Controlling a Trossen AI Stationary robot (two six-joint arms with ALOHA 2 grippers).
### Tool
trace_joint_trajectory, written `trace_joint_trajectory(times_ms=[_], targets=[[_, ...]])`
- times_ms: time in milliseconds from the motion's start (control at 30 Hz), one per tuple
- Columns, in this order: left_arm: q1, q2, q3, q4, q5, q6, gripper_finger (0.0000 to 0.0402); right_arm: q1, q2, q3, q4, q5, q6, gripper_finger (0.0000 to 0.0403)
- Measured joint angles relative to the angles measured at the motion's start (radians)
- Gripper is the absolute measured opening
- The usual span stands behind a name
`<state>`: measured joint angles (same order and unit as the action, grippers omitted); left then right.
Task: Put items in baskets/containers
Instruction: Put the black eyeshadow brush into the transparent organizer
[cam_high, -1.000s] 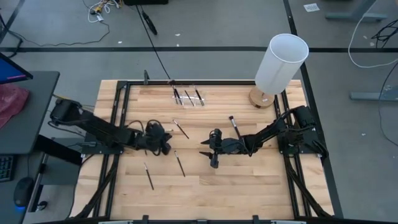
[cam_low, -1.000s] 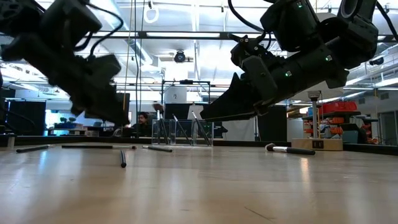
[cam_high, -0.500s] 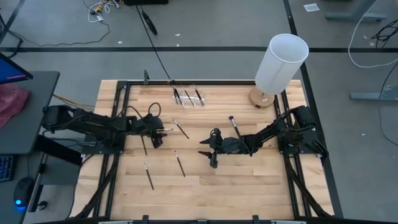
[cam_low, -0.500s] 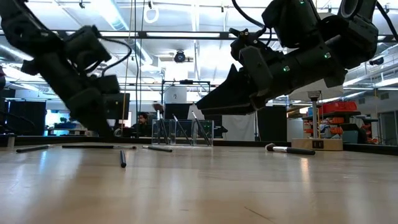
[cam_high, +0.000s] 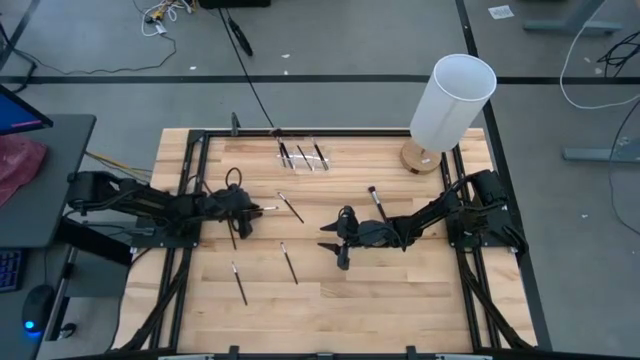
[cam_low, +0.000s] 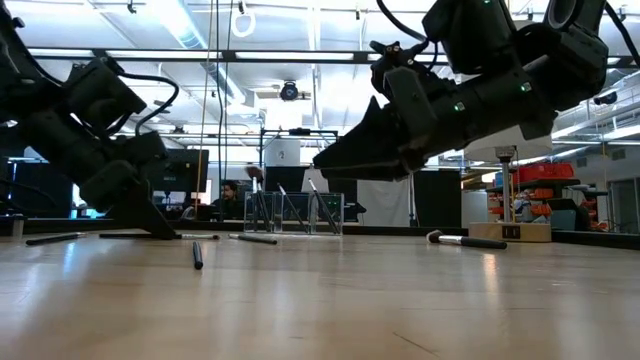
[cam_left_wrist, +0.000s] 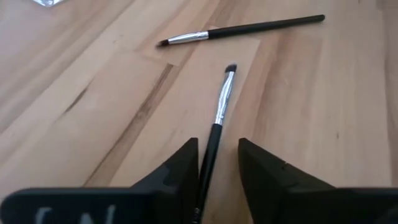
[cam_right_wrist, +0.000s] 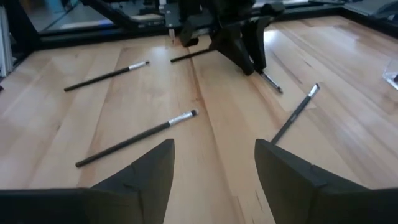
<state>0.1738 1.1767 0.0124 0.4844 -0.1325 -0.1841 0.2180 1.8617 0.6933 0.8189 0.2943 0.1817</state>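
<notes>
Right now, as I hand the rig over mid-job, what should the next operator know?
Left gripper: fingers open, straddling a brush that lies flat, not yet gripped.
Right gripper: fingers open, empty, hovering near the middle.
Done: about three brushes sit in the clear organiser at the far edge.
Left: about five loose brushes, the straddled one included; one lies toward the white cylinder.

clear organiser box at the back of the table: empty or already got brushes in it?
Not empty. The clear plastic organiser box already holds about three slim dark makeup brushes, leaning in its compartments in the low view; exact count cannot be told.
</notes>
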Motion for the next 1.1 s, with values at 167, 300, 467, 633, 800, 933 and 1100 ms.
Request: trace_joint_trajectory(times_ms=[167,300,467,633,800,933,1100], targets=[[-0.024,0.003,0.0,-0.003,0.008,-0.001,0.0084,0.0,0.0,0.0,0.023,0.0,-0.003,0.0226],[-0.053,0.029,0.0,0.006,0.007,-0.01,0.0071,0.0,0.0,0.0,0.027,0.0,-0.003,0.0226],[-0.081,0.083,0.0,0.064,0.003,-0.027,0.0049,0.0,0.0,0.0,0.03,0.0,-0.004,0.0226],[-0.086,0.122,0.001,0.102,0.018,-0.04,0.0013,-0.001,0.0,0.0,0.036,0.0,-0.004,0.0226],[-0.087,0.147,0.005,0.12,0.063,-0.044,0.0011,-0.001,0.0,0.0,0.036,0.0,-0.004,0.0226],[-0.096,0.152,0.002,0.138,0.07,-0.062,0.001,-0.001,0.0,0.0,0.037,0.0,-0.004,0.0226],[-0.131,0.154,0.001,0.166,0.076,-0.083,0.0007,-0.001,0.0,0.0,0.037,0.0,-0.007,0.0226]])
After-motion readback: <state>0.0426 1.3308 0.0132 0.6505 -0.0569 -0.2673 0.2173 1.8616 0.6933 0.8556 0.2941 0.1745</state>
